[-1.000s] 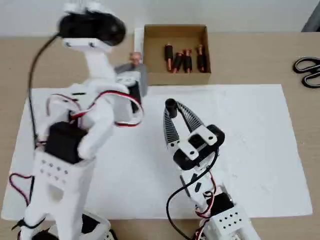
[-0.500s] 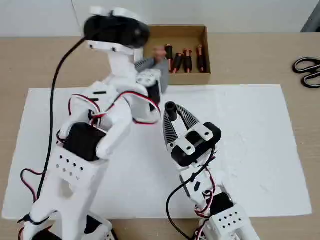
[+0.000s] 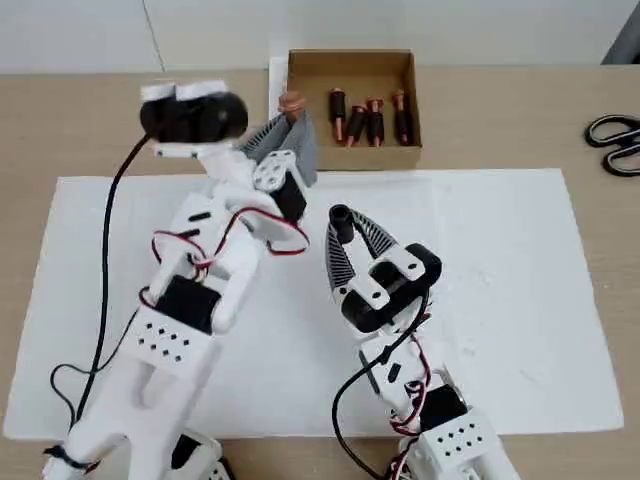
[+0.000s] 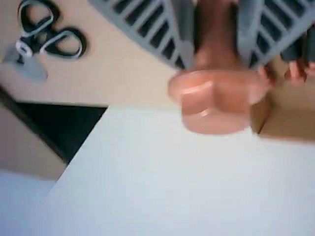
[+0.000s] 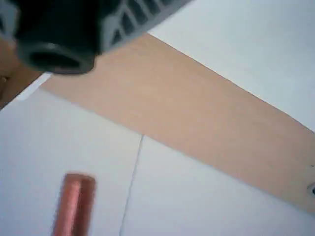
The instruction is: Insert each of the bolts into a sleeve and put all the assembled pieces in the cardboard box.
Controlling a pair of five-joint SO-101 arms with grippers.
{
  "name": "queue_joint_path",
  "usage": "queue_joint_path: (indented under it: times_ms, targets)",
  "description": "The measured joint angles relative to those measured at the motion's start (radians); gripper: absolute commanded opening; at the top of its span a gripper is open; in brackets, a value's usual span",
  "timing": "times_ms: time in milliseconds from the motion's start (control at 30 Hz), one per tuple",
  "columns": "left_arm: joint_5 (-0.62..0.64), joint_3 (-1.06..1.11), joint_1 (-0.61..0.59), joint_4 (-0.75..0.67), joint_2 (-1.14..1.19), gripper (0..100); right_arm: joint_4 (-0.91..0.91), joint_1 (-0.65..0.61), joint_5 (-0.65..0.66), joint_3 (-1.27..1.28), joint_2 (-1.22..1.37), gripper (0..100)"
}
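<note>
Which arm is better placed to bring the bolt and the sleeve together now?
Left, probably. The left gripper holds the bolt raised by the box corner, free to travel. The right gripper holds the sleeve over the paper, so it can serve as a receiver.

Place: small robotics lab or hobby workbench.
Surface: wood-look table [image 3: 500, 120] covered by a white sheet [image 3: 520, 300].
Gear: left arm [image 3: 200, 290] and right arm [image 3: 400, 290], white, wiring exposed.
Far right: scissors [image 3: 615, 140].
Behind: plain pale wall [image 3: 450, 25].

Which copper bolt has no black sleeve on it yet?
The bolt pinched in the left hand by the cardboard box; the four assembled pieces inside it already wear sleeves.
</note>
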Motion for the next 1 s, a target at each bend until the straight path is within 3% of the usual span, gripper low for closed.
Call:
queue_joint_path:
  times_ms: [133, 600, 1000]
  targets:
    - [-0.003, 0.074, 0.009, -0.046, -0.055, 1, 0.0, 0.002, 0.0, 0.0, 0.0, 0.4]
    - [-0.055, 0.077, 0.137, 0.0, -0.071, 1, 0.0, 0.0, 0.0, 0.0, 0.0, 0.4]
    - [-0.109, 0.087, 0.138, 0.0, -0.068, 1, 0.0, 0.0, 0.0, 0.0, 0.0, 0.4]
